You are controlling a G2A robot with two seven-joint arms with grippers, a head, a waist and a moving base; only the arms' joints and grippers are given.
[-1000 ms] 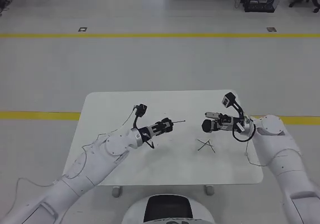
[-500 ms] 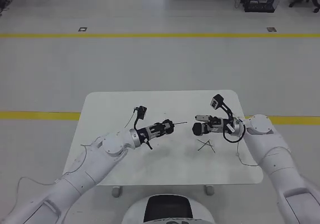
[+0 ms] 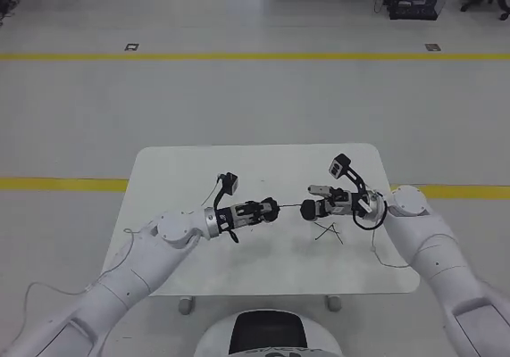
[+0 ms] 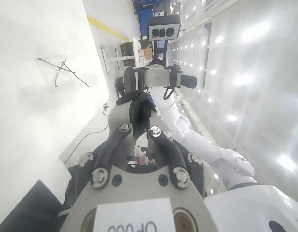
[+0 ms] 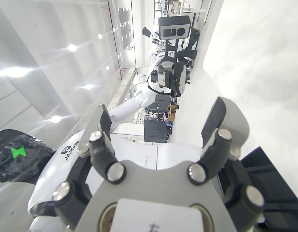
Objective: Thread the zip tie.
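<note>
Your left pincer (image 3: 268, 211) is clamped on the zip tie (image 3: 287, 210), just left of the frame's centre in the top view and above the worktop (image 3: 192, 170). The tie's long axis runs level across the frame, with its free end pointing right. The right pincer (image 5: 158, 119) is spread apart and empty. It faces that end head-on from just beside it; whether they touch cannot be told. Lower right of it, the spare ties (image 3: 329, 232) lie crossed on the worktop.
</note>
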